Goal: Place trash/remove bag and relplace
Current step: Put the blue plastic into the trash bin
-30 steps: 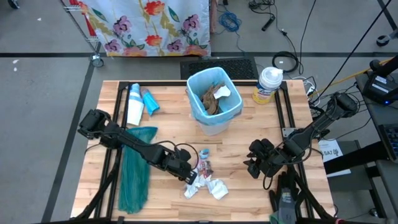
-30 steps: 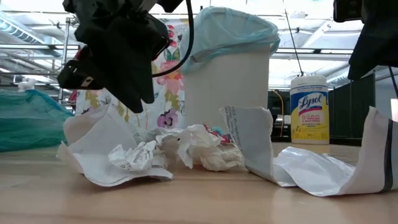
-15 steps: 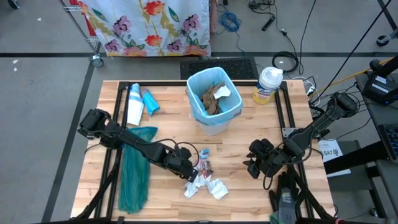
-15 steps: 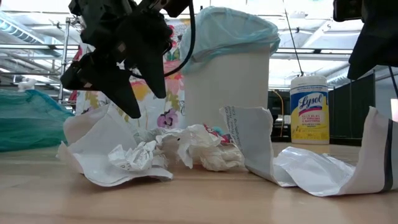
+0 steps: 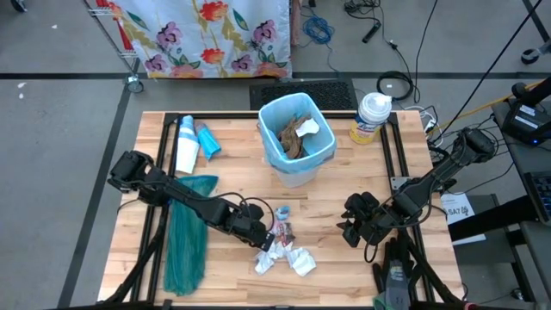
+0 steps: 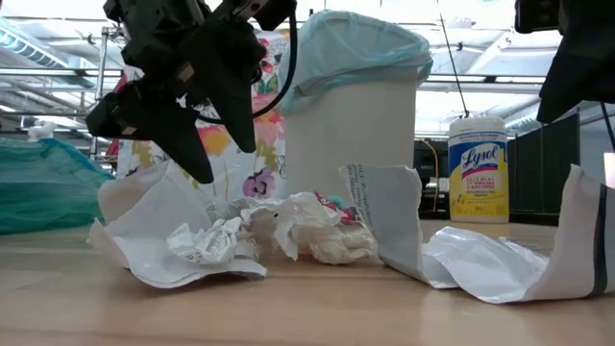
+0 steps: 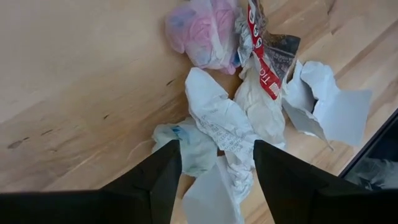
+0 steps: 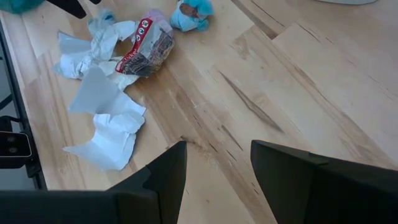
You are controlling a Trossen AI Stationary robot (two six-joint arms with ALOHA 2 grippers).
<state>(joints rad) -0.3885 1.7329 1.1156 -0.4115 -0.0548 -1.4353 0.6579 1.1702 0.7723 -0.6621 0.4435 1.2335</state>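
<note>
The left pincer point(image 6: 197, 154), shut a second ago, now gapes wide and empty above the trash point(image 5: 284, 251) on the counter point(image 5: 336, 202); the right pincer point(image 5: 351, 231) waits, parted, holding nothing.

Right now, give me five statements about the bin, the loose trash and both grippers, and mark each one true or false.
1. The left gripper hangs open above the paper scraps. True.
2. The white bin has no liner in it. False: a pale blue bag lines it and folds over the rim.
3. Brown crumpled paper already lies in the bin. True.
4. The right gripper is shut on a scrap. False: it is open and holds nothing, apart from the pile.
5. The wipes canister lies on its side. False: it stands upright beside the bin.
</note>
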